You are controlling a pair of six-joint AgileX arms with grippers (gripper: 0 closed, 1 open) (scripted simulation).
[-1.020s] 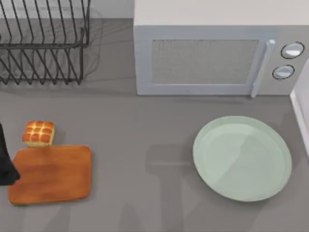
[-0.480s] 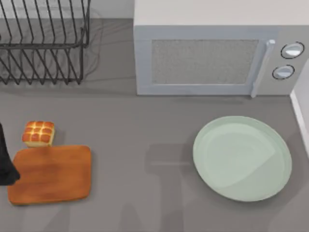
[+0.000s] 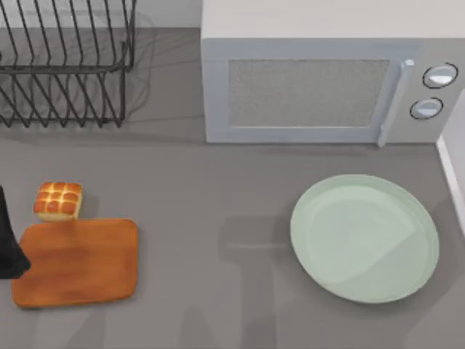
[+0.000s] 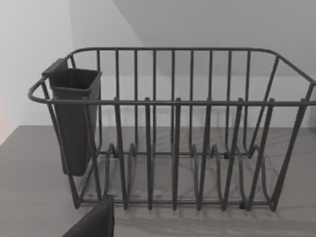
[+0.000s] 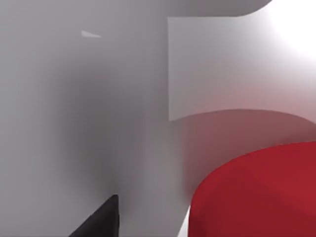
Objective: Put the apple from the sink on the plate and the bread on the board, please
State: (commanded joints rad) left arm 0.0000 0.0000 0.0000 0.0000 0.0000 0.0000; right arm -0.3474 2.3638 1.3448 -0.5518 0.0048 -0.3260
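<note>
One apple [image 5: 256, 192] beside right claw [image 5: 148, 222]

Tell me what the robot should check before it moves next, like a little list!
1. Is the plate bare and ready for the apple? Ok, nothing lies on it.
2. Is the apple near the right claw? Ok, it looms red and large in the right wrist view.
3. Is the right claw holding the apple? Cannot tell.
4. Is the bread on the board? Not ok, it sits on the table just behind the board's far edge.
5. Is the board free for the bread? Ok, its top is bare.
6. Is the left arm out of the way? Ok, it waits at the table's left edge, facing the dish rack.
</note>
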